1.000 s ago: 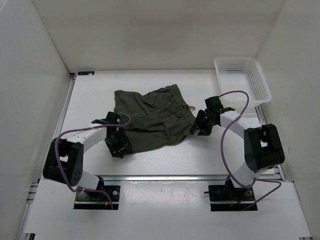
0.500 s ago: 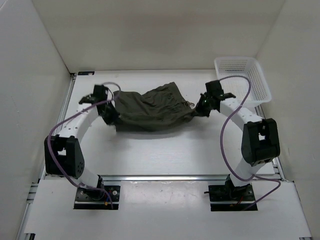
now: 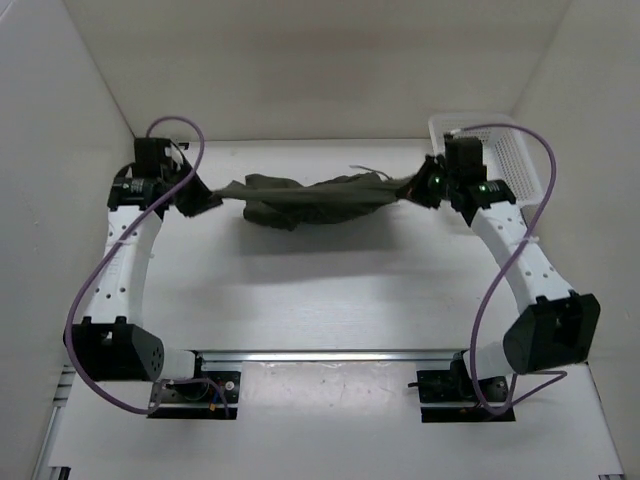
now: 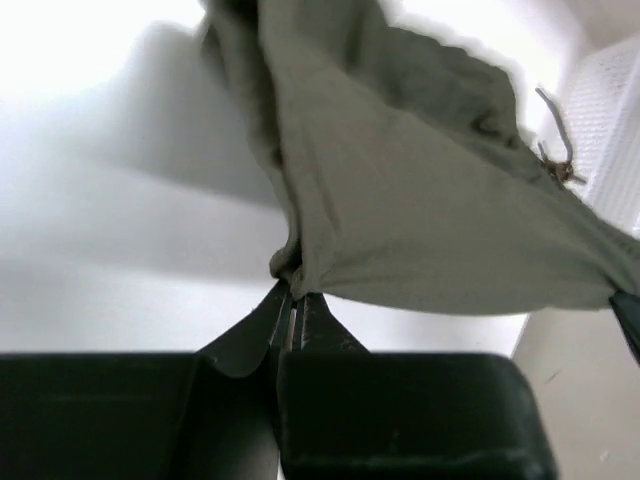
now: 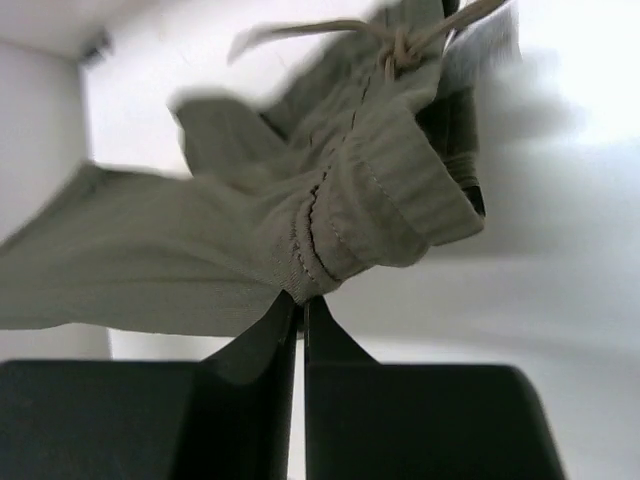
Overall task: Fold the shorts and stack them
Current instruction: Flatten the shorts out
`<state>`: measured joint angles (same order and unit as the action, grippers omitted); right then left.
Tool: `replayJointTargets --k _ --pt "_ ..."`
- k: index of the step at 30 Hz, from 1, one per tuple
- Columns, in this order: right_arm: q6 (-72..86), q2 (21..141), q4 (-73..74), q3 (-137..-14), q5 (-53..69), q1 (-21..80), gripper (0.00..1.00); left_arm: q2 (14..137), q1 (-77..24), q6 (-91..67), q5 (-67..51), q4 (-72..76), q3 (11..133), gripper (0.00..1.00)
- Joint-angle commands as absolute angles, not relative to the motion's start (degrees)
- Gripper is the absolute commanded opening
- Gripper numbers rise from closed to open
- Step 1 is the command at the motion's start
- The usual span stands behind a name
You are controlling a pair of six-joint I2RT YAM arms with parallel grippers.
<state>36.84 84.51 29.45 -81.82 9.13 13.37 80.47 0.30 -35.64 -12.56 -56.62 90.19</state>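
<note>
The dark olive-green shorts [image 3: 310, 198] hang stretched in the air between both arms, above the back of the table. My left gripper [image 3: 205, 198] is shut on their left edge; in the left wrist view its fingertips [image 4: 292, 292] pinch a hem corner of the shorts [image 4: 420, 210]. My right gripper [image 3: 418, 190] is shut on the right end; the right wrist view shows the jaws [image 5: 300, 300] closed on the ribbed waistband of the shorts [image 5: 330, 215], with the knotted drawstring [image 5: 398, 45] dangling above.
A white plastic basket [image 3: 500, 160] stands at the back right, just behind the right wrist. White walls enclose the table on three sides. An aluminium rail [image 3: 330, 354] runs along the near edge by the arm bases.
Both grippers closed on the shorts, then lifted them off the table and carried them toward the back, pulling the cloth taut between them.
</note>
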Motion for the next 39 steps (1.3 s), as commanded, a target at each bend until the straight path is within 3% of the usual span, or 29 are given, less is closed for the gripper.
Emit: replayJointTargets --k 1,2,3,5,6,7,8,12,19,22,23,24,27,33,36,39 --pt "34.89 76.77 34.19 -68.16 3.61 12.83 0.00 75.43 -0.07 -35.85 -11.51 -57.49 74.00 0.10" --pt "34.89 74.29 34.19 -63.94 3.08 13.35 0.00 72.10 -0.61 -36.38 -10.99 -57.48 69.91 0.10" --pt "35.41 69.48 34.19 -56.33 2.47 13.36 0.07 70.33 -0.62 -36.39 -10.99 -57.48 65.96 0.10" --pt "35.94 64.62 35.68 -49.78 1.76 13.36 0.34 65.34 -1.32 -37.96 -10.99 -56.95 54.88 0.42" --pt "36.82 60.42 36.47 -47.31 1.76 13.36 0.57 64.08 -1.32 -37.97 -11.94 -56.26 52.06 0.67" --pt "36.83 58.55 37.17 -45.28 1.24 13.36 0.65 63.38 -1.32 -37.97 -12.48 -56.25 50.03 0.84" --pt "38.57 56.19 38.57 -42.39 1.23 13.36 0.68 63.37 -0.80 -37.97 -12.48 -55.55 48.27 0.94" --pt "40.42 55.98 40.08 -41.40 -0.09 13.36 0.71 66.00 -0.79 -37.97 -11.78 -55.55 52.90 0.92" --pt "37.71 66.17 37.62 -47.19 1.23 13.36 0.56 76.63 -4.21 -34.01 -5.99 -56.16 67.22 0.76" --pt "37.00 71.27 37.62 -49.39 2.98 13.36 0.58 78.57 -6.76 -35.15 -5.45 -56.78 66.72 0.75" --pt "37.00 72.50 37.10 -49.39 3.86 12.75 0.64 78.57 -7.46 -35.94 -5.45 -56.78 65.32 0.76" --pt "37.61 72.51 37.09 -48.70 4.65 12.74 0.67 78.05 -8.69 -36.82 -5.45 -55.99 63.56 0.84" --pt "39.72 72.51 33.15 -45.63 8.78 11.69 0.71 75.33 -9.23 -40.77 -6.58 -53.36 55.04 0.94" --pt "42.62 76.99 26.29 -42.89 12.04 10.46 0.71 77.60 -10.46 -42.89 -9.14 -46.51 45.97 0.97" --pt "42.63 79.97 24.18 -42.89 12.04 10.46 0.70 82.07 -10.99 -42.89 -9.14 -44.30 45.26 0.90" --pt "43.15 83.05 22.68 -43.42 10.99 10.46 0.65 85.76 -11.60 -43.42 -9.14 -43.15 47.54 0.71"
